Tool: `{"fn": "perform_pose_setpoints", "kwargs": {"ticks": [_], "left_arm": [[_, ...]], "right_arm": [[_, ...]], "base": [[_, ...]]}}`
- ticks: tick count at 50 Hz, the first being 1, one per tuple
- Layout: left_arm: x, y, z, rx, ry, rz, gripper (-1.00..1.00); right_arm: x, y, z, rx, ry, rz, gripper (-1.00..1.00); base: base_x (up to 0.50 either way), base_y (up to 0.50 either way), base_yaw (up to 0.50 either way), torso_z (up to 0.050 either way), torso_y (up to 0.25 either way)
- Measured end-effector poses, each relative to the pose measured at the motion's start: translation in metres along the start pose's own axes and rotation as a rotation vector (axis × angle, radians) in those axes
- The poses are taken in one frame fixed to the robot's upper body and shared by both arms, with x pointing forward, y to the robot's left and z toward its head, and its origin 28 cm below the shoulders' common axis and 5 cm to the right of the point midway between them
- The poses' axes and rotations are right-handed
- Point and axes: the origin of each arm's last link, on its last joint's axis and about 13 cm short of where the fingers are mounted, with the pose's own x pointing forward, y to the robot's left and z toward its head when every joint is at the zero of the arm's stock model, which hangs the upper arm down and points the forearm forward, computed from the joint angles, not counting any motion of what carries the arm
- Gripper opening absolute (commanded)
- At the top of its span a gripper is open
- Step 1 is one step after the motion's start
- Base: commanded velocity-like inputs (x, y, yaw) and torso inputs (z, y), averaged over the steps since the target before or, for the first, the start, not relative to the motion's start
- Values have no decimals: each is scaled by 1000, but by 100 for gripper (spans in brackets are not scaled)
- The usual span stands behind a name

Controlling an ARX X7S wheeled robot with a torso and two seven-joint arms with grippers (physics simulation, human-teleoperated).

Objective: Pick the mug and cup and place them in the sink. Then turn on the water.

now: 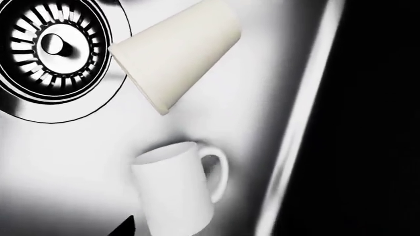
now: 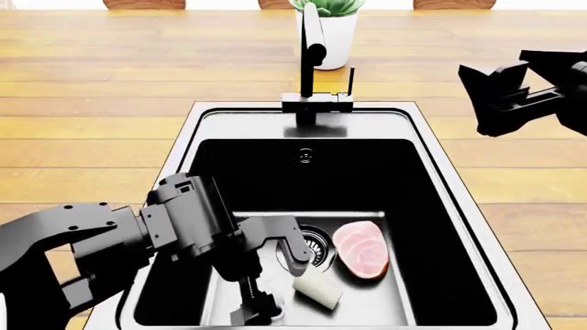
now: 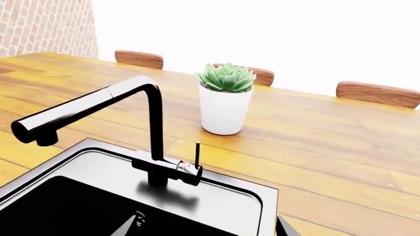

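Left wrist view: the cup (image 1: 176,54) lies tipped just beside the drain (image 1: 54,45); the mug (image 1: 177,189) sits near it, by the sink (image 1: 308,113) wall. Head view: the left tool (image 2: 275,278) hangs open and empty inside the sink; the right tool (image 2: 500,96) is above the counter (image 2: 92,110), its grip unclear. Right wrist view: the tap (image 3: 105,118) stands on the rim, the plant pot (image 3: 225,108) behind it.

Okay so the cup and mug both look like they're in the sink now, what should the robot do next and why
Probably bring the right gripper over to the tap's lever. The mug and cup already lie in the sink near the drain, no water runs from the tap, and the right arm hangs free nearest it.
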Motion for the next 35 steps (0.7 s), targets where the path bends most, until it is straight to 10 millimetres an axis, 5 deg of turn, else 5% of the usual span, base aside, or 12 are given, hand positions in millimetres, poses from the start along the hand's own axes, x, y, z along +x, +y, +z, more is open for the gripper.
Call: {"fn": "perform_pose_setpoints", "kwargs": {"ticks": [18, 35], "left_arm": [[-71, -12, -10, -77, -129, 103, 100], [-160, -24, -6, -227, -515, 265, 100]], "right_arm": [[36, 14, 8, 19, -39, 45, 100], [79, 8, 14, 29, -58, -27, 100]], "base": [[0, 0, 0, 1, 0], [0, 0, 0, 0, 0]]}}
